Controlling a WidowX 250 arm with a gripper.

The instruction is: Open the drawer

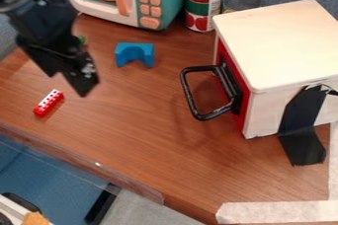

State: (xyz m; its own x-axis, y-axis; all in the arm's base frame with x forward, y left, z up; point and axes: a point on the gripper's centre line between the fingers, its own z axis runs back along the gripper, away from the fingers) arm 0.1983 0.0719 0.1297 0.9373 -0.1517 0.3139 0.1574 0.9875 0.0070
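My gripper (67,82) hangs at the upper left of the camera view, its two fingertips apart and nothing between them. Well to its right stands a white box whose red-fronted drawer (242,105) faces left, with the front close against the box. A black loop handle (190,93) sticks out from that front toward the gripper, and a wide gap separates the two.
A blue arch block (135,54) lies between gripper and box, and a red block with white dots (49,103) below the gripper. Behind stand a toy microwave (149,2) and two cans (203,3). Black tape (301,125) runs down the box's side onto the table (151,145).
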